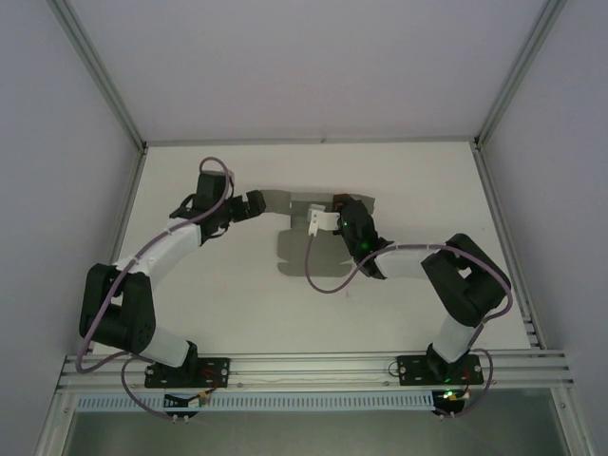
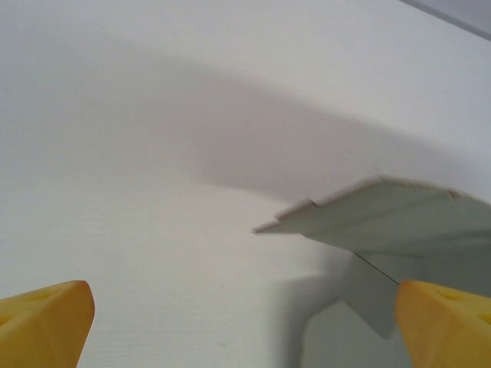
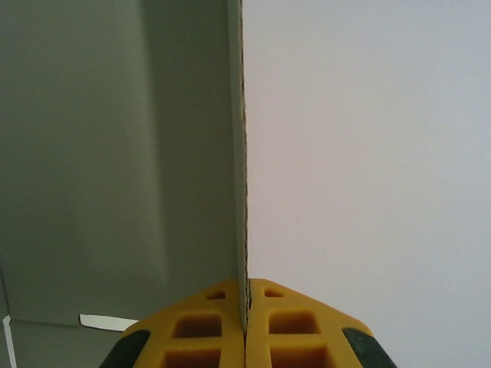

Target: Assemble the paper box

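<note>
Barely begun: paper box mostly flat, one flap pinched in right end effector; left end effector open, empty.

The paper box lies on the desk, in its far middle, between the two arms. The left end effector sits at the sheet's left edge, fingers apart. The right end effector is over its far right part, pinching an upright flap.
</note>
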Controlling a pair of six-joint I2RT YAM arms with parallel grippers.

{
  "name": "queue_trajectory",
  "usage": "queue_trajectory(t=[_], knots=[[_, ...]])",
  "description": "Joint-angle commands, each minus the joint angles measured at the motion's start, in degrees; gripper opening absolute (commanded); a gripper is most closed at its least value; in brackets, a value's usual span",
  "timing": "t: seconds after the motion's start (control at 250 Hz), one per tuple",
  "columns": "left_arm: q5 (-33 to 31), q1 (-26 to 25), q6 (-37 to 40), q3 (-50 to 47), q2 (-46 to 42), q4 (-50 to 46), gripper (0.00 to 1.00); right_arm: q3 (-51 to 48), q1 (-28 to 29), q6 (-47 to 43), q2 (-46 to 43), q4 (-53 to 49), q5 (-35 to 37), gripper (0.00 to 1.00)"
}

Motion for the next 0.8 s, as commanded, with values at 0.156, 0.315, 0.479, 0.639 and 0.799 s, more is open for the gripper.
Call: queue_trajectory(t=[0.156, 0.315, 0.479, 0.639, 0.799], knots=[[-7.41, 3.34, -2.17, 11.47, 8.8, -6.69, 1.0, -4.17, 0.54, -2.36, 0.48, 6.8, -1.86, 0.0], [-0.1, 3.34, -0.19, 15.63, 15.33, -4.64, 1.0, -4.87, 0.62, -1.94, 1.45, 7.24, -2.38, 0.0], [4.71, 2.73, 2.64, 15.68, 18.86, -2.2, 1.0, -4.15, 0.56, 0.53, 2.51, 7.3, -0.92, 0.0], [11.13, 1.91, 4.1, 12.21, 19.32, 0.64, 0.89, -3.43, 0.59, 4.06, 1.83, 2.82, -0.62, 0.0], [16.54, 0.76, 5.83, 6.02, 15.97, 5.25, 0.78, -3.01, 0.7, 5.01, 1.7, 2.74, 0.93, 0.0]])
